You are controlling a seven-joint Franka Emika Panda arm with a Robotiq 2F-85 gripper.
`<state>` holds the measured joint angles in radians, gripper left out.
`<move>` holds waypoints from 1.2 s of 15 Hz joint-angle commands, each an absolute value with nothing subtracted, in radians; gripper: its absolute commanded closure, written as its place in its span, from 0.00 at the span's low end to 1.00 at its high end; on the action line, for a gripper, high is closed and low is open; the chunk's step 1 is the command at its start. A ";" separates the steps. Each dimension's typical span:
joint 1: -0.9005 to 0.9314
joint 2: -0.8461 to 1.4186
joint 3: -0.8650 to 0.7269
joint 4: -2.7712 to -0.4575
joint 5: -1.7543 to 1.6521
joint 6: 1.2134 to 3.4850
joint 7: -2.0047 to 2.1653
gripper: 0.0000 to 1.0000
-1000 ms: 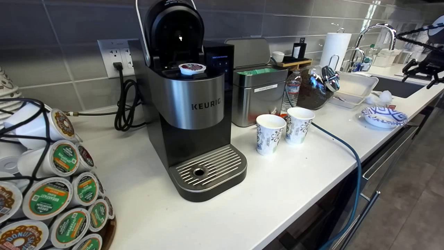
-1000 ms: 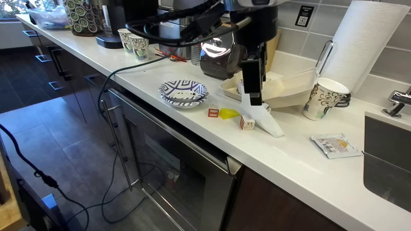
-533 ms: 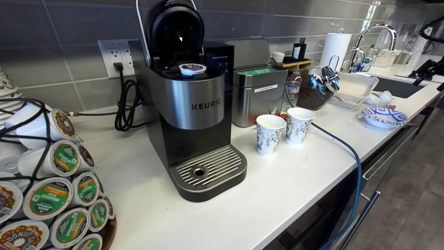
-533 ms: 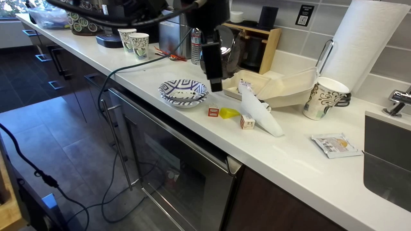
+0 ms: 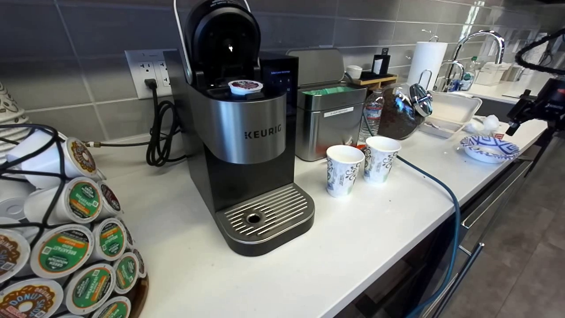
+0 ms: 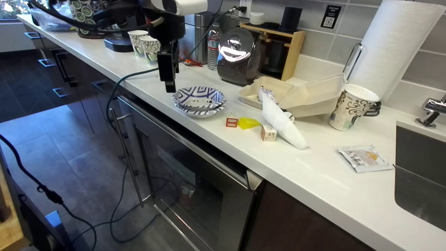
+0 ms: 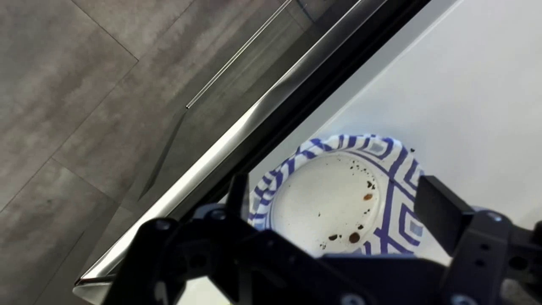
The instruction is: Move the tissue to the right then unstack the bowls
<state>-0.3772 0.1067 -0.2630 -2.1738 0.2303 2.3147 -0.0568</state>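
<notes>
Shallow white bowls with blue patterning are stacked near the counter's front edge. The stack [image 6: 199, 101] shows in both exterior views [image 5: 490, 149], and its dark-specked upper bowl fills the middle of the wrist view [image 7: 326, 190]. My gripper [image 6: 169, 85] hangs above and beside the bowls, apart from them. It is open and empty; in the wrist view its fingers [image 7: 341, 199] stand wide on either side of the bowl. It also shows at the edge of an exterior view [image 5: 514, 126]. A folded white tissue [image 6: 284, 123] lies right of the bowls, against an open container.
Small letter blocks [image 6: 231, 121] and a yellow piece [image 6: 248, 122] lie between bowls and tissue. The open beige container [image 6: 310, 101], a paper cup [image 6: 352, 108] and a packet [image 6: 364, 158] stand farther right. Two paper cups [image 5: 344, 170] and a coffee maker [image 5: 247, 132] stand along the counter.
My gripper has moved from above the container and tissue, leftward, to over the bowls' left side. The bowls and tissue have not moved.
</notes>
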 commanded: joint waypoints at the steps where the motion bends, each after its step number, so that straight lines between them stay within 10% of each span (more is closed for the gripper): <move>1: -0.362 0.124 -0.284 -2.166 0.232 2.327 -0.042 0.00; 18: -0.427 0.274 -0.291 -2.069 0.563 2.328 -0.079 0.02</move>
<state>-0.4094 0.2362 -0.2988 -2.0977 0.5209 2.3160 -0.0773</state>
